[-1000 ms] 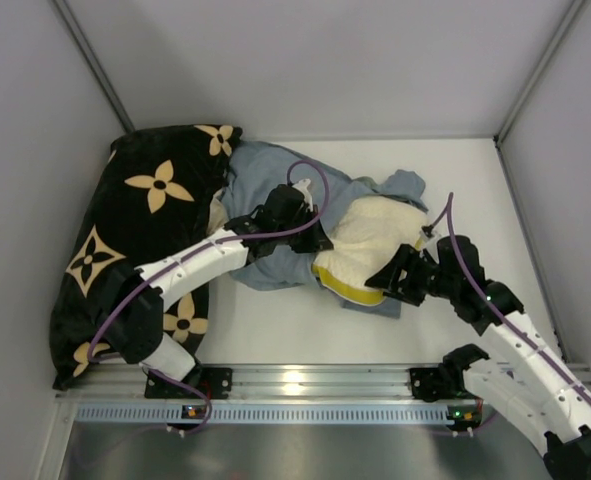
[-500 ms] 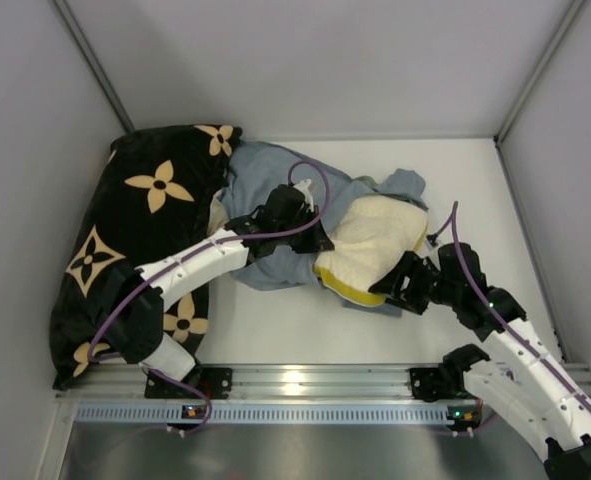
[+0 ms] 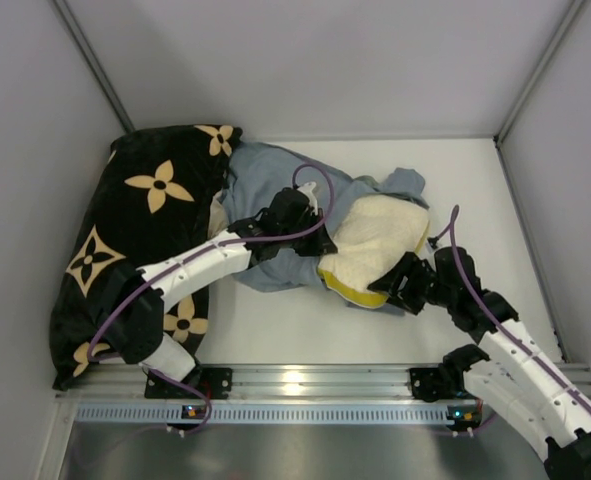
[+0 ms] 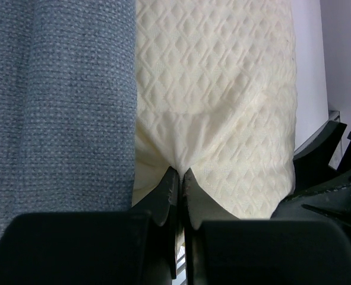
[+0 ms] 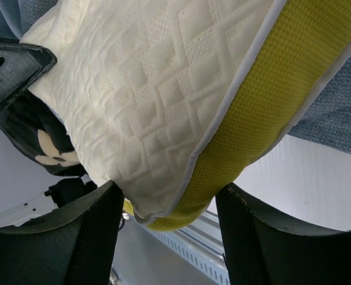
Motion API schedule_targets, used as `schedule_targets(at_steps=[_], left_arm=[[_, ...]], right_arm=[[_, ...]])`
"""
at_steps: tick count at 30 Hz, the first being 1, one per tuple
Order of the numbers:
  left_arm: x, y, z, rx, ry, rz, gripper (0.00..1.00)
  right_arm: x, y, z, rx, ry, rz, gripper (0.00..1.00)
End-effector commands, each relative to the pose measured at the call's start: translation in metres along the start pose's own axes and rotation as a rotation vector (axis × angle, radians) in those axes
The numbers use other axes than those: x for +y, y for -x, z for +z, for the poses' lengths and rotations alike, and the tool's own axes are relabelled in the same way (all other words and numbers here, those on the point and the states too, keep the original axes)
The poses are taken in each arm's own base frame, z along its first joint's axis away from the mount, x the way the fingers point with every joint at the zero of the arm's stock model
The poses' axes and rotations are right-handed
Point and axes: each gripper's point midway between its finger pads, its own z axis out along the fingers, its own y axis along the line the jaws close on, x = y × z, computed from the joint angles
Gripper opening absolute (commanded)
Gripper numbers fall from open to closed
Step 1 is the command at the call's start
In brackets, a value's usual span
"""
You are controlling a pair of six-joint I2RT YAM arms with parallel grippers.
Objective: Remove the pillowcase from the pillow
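Now the right gripper (image 3: 395,283) sits a little lower than a second ago, closer in on the yellow-banded near corner of the pillow (image 3: 375,235), and the pillow's near edge has shifted slightly with it. The left arm has barely moved. In the right wrist view the jaws are spread, one finger on either side of that corner and close against it; whether they squeeze it I cannot tell. The left gripper (image 4: 176,172) has stayed pressed together, pinching a small fold of the pillow's cream quilted surface right beside the pillowcase (image 3: 265,180). The pillow lies near the middle of the table (image 3: 475,200), its right part bare. The pillowcase is bunched with its blue-grey side out over the pillow's left and far side. A scrap of it also lies under the near edge, and its left edge touches the black cushion (image 3: 145,220). By count: two arms, two grippers, one pillow, one pillowcase, one black cushion.
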Motion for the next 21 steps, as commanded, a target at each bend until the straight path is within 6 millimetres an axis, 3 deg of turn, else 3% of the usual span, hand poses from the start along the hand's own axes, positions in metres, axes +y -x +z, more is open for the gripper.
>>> schedule_targets(at_steps=[1, 3, 5, 8, 10, 12, 14, 19, 21], left_arm=[[-0.054, 0.020, -0.021, -0.080, -0.169, 0.024, 0.00], [-0.052, 0.015, -0.021, -0.077, -0.168, 0.024, 0.00], [-0.052, 0.012, -0.021, -0.070, -0.172, 0.021, 0.00], [-0.054, 0.006, -0.019, -0.056, -0.175, 0.029, 0.00], [-0.053, 0.003, -0.018, -0.050, -0.174, 0.033, 0.00], [-0.053, 0.000, -0.017, -0.044, -0.172, 0.042, 0.00], [-0.051, -0.001, -0.017, -0.041, -0.167, 0.053, 0.00], [-0.046, 0.011, -0.032, -0.085, -0.101, 0.084, 0.81], [-0.047, 0.020, -0.049, -0.115, -0.072, 0.111, 0.90]], right_arm=[[0.022, 0.035, 0.010, -0.174, 0.127, 0.012, 0.59], [0.019, 0.038, 0.016, -0.196, 0.142, 0.027, 0.55], [0.030, 0.045, 0.019, -0.229, 0.205, 0.015, 0.51], [0.033, 0.052, 0.023, -0.267, 0.239, -0.002, 0.39], [0.035, 0.060, 0.021, -0.305, 0.236, -0.033, 0.16], [0.044, 0.073, 0.011, -0.367, 0.235, -0.067, 0.00], [0.043, 0.078, 0.004, -0.394, 0.200, -0.081, 0.00], [0.050, 0.108, -0.038, -0.549, 0.082, -0.132, 0.00], [0.054, 0.120, -0.056, -0.614, 0.048, -0.154, 0.00]])
